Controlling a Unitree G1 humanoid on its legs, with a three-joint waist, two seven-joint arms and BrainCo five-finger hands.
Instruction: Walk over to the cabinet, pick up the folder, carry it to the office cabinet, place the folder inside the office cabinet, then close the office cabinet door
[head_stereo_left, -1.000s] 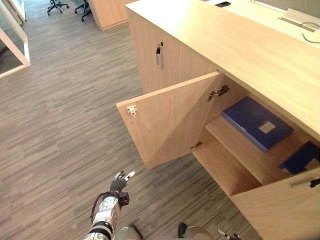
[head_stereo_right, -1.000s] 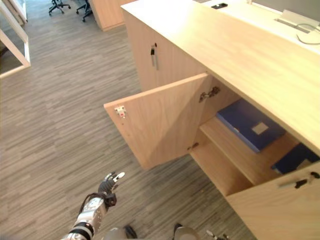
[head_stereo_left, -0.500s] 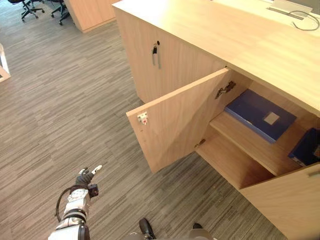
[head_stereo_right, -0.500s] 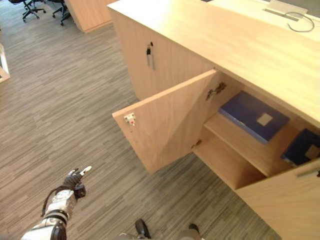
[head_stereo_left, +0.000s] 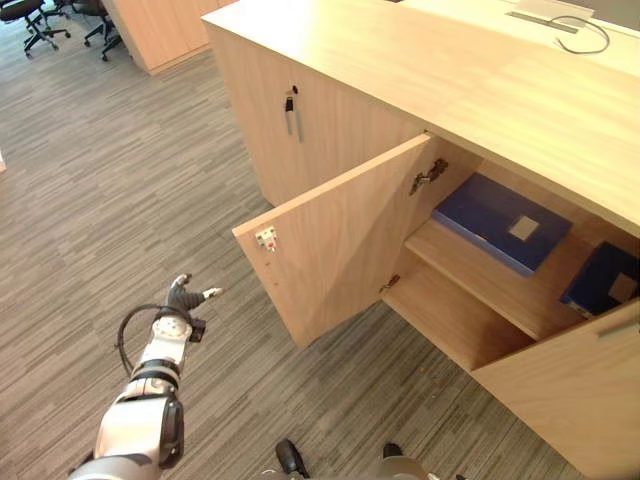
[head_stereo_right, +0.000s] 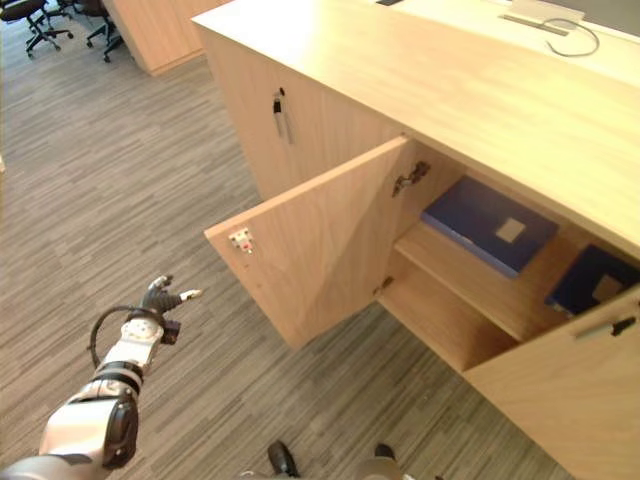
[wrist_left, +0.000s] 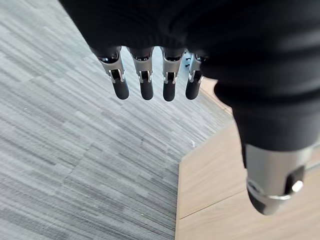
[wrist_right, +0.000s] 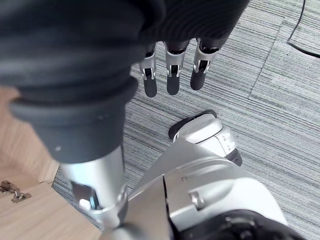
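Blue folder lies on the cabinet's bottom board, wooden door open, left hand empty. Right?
No: the flat blue folder lies on the raised shelf, not the bottom board, per the left eye view. The light wooden cabinet door is open and the left hand is empty.

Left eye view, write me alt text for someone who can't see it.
A light wood office cabinet stands with one door open, a blue folder lying flat on its upper shelf and a second blue folder beside it. The robot's left hand, open and empty, is held out over the grey floor, apart from the left door.
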